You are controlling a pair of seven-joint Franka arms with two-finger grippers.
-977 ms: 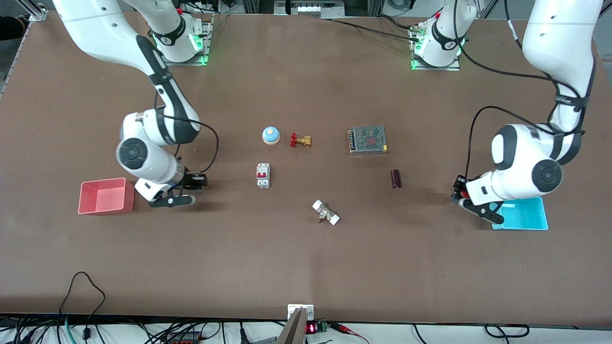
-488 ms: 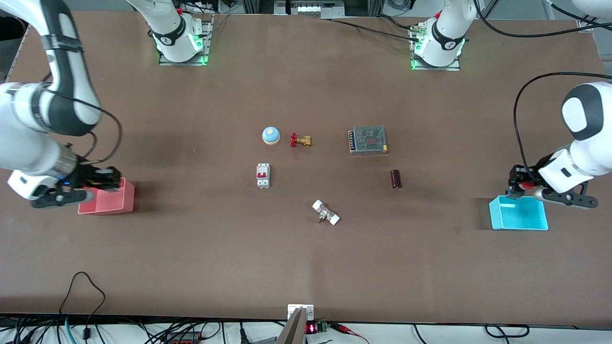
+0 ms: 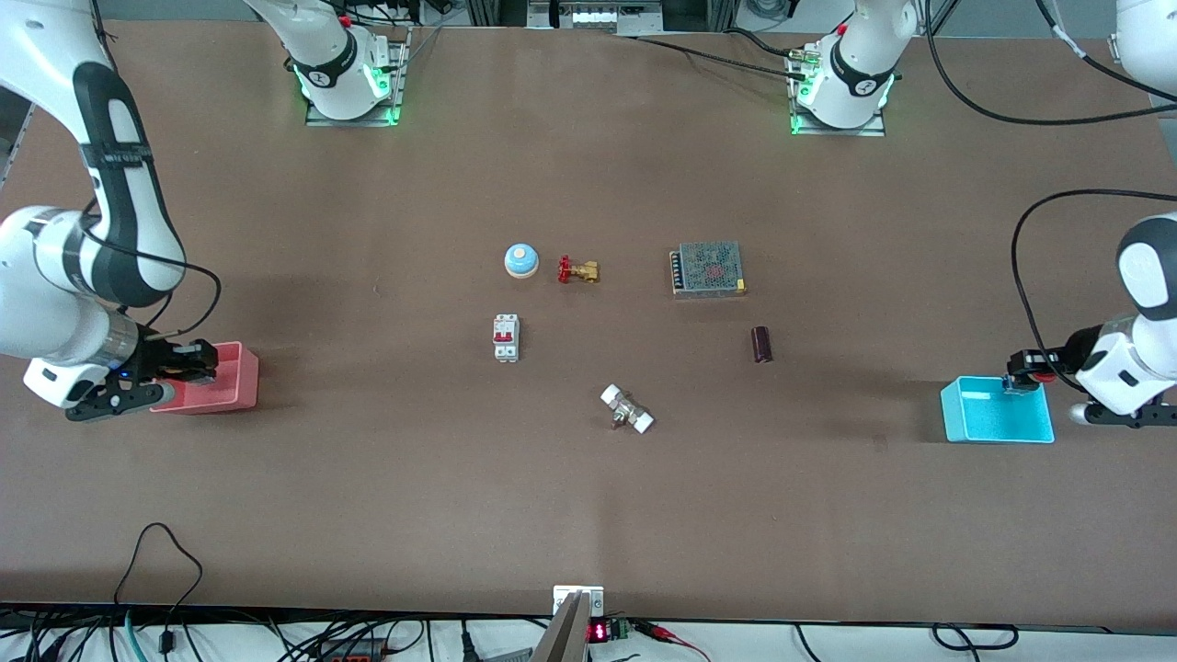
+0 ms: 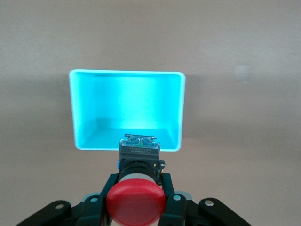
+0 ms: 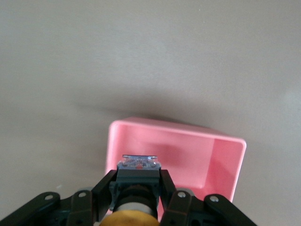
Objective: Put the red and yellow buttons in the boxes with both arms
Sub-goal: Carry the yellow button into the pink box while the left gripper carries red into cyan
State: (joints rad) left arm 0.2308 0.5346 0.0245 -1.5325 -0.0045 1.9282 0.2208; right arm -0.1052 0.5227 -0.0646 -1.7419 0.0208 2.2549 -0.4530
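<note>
- At the right arm's end of the desk, the right claw hangs over the pink-red box, pinching the yellow button by its black body between both fingers.
- In the right wrist view the button's orange-yellow cap sits nearest the camera and its clear terminal end points down at the open pink-red box, over the box's edge rather than its middle.
- At the left arm's end of the desk, the left claw is over the cyan-blue box, near the box's rim toward the arm's wrist.
- That claw is pressed onto the red button; its fingers grip the short black body just under the round red cap.
- From the left wrist view the red button's terminal end hangs above the near wall of the cyan-blue box, whose inside looks bare.
- Neither button is in a box yet; both are up in the air in the claws.
- Mid-desk, well apart from both boxes, lie 6 other things:
- a blue-and-white bell with a red-handled brass valve just beside it;
- a metal-mesh power supply toward the left arm's end of the desk from those 2;
- a white circuit breaker with red switches, nearer the front camera than the bell;
- a dark cylinder nearer the front camera than the power supply;
- a small white-ended metal fitting, the nearest of the 6 to the front camera.
</note>
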